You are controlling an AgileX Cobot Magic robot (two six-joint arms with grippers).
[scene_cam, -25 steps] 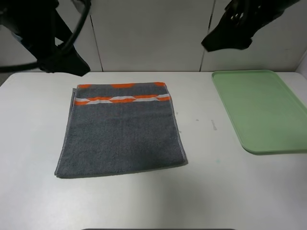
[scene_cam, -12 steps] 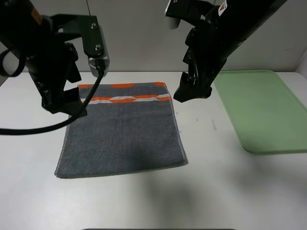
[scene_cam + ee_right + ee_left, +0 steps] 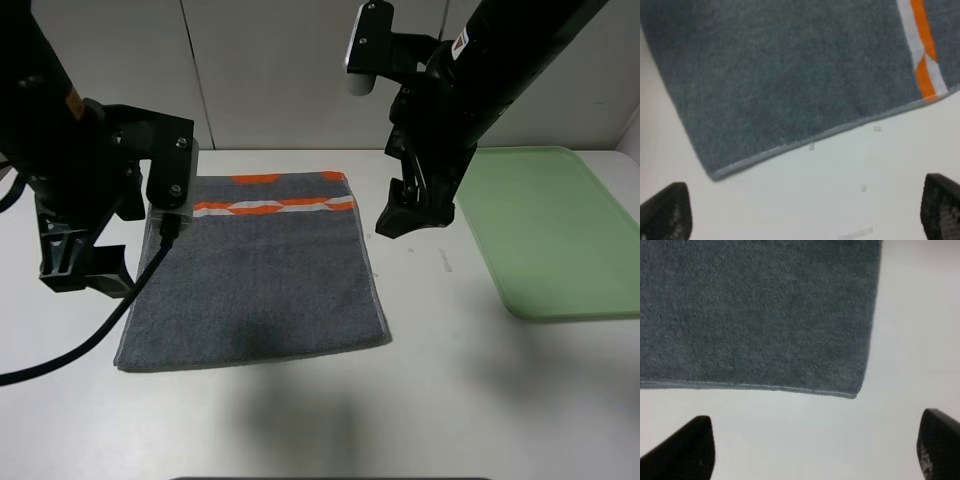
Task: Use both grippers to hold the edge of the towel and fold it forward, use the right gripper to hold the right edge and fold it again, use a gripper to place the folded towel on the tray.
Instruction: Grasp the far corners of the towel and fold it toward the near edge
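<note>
One grey towel (image 3: pixel 255 275) lies flat on the white worktop (image 3: pixel 440 400), centre; green tray (image 3: pixel 545 230) at 3 o'clock, pale panelled wall (image 3: pixel 300 70) at 12. Left wrist: left gripper (image 3: pixel 815 450) spread wide over a towel corner. Right wrist: right gripper (image 3: pixel 805 210) wide over the towel edge.

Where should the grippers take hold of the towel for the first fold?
Its two near corners, pinched from above: left gripper on the left one, right gripper on the right. The gray towel lies flat with that hem free on the white table.
</note>
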